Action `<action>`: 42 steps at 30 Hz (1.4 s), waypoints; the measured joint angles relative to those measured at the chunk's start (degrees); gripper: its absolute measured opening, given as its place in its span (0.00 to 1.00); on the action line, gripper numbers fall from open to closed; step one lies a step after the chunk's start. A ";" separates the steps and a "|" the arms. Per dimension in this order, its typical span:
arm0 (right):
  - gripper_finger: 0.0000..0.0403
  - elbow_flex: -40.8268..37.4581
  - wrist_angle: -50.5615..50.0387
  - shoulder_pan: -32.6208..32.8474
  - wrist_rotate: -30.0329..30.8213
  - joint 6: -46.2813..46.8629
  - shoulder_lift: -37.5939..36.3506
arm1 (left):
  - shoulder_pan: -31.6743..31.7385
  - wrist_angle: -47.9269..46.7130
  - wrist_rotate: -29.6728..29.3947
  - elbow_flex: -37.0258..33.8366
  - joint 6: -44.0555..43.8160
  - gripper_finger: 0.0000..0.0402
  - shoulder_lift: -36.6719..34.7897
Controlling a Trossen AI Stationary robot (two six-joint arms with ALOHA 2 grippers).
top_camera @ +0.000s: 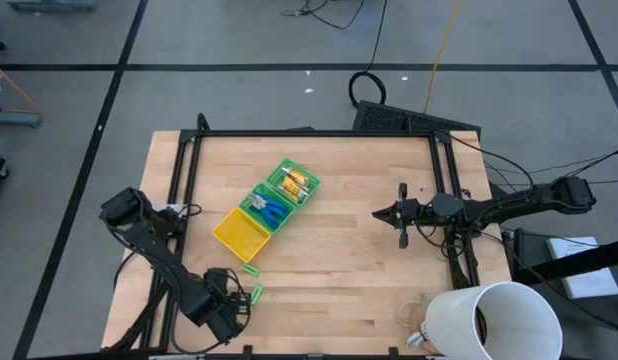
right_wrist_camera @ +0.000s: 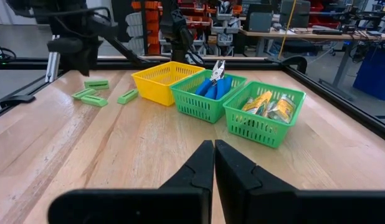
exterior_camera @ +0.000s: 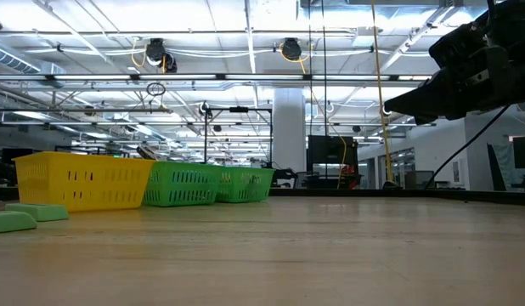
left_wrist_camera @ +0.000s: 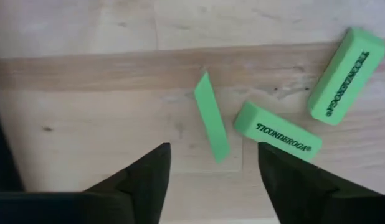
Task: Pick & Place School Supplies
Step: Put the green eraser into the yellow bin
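Green erasers (left_wrist_camera: 281, 132) lie on wooden table (top_camera: 339, 270); left jaws parted, right jaws closed.

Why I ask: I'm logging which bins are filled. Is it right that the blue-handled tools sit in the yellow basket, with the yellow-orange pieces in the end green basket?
Not quite. The blue-handled tools sit in the middle green basket, not the yellow basket, which looks empty in the right wrist view. The yellow-orange pieces are indeed in the end green basket.
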 joint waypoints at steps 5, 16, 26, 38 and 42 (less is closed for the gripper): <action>0.02 0.00 0.00 0.00 0.02 0.01 0.00 | 0.00 2.49 0.00 -2.92 -1.43 0.66 0.00; 0.02 0.00 0.00 -0.01 0.02 0.01 0.00 | 0.11 6.10 -0.62 -8.30 -3.67 0.55 0.00; 0.02 0.00 0.00 0.00 0.01 0.01 0.00 | 0.14 13.18 -1.01 -10.75 -2.04 0.38 -0.13; 0.02 0.00 0.00 0.00 0.02 0.01 0.00 | 0.07 12.89 -0.66 -10.82 -0.40 0.14 -0.09; 0.02 0.00 0.00 0.00 0.00 0.02 0.00 | 0.07 12.64 -0.77 -10.73 0.84 0.09 -0.26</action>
